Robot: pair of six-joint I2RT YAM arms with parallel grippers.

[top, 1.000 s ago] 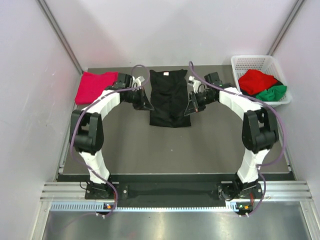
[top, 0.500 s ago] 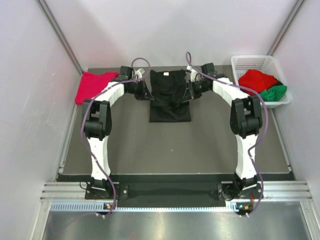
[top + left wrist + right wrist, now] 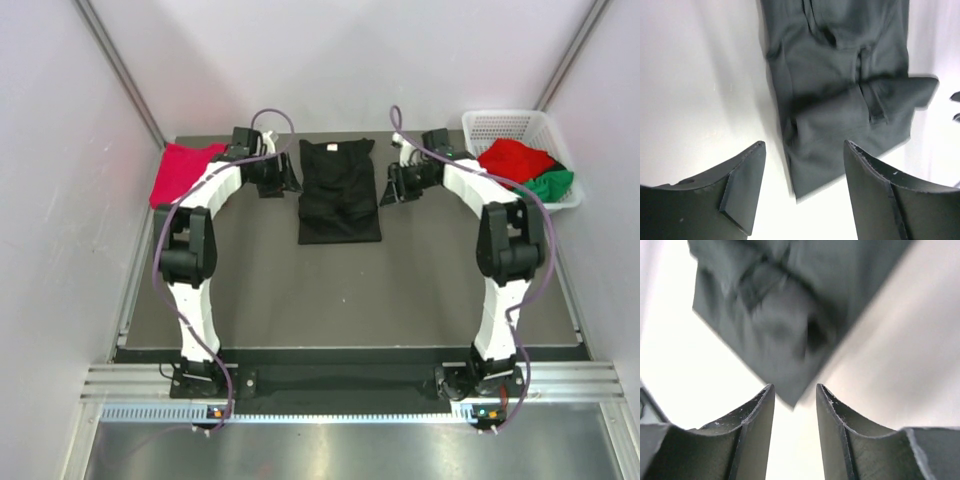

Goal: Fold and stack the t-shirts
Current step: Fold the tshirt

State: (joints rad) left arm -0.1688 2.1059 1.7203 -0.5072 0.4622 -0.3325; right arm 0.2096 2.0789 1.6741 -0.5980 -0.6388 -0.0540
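Note:
A black t-shirt lies folded into a long strip at the back middle of the table, its small white tag at the far end. My left gripper stands open just left of it, nothing between the fingers; the cloth lies ahead of the left gripper. My right gripper is open just right of the shirt, and a shirt corner lies ahead of the right gripper. A crimson-pink t-shirt lies folded at the back left. Red and green t-shirts sit in the basket.
The white mesh basket stands at the back right corner. Pale walls close in on the left, back and right. Both arms reach far toward the back of the dark table.
Both grippers have let go of the black shirt and opened, drawing outward to either side of it. The shirt now lies flat with its sides folded in.

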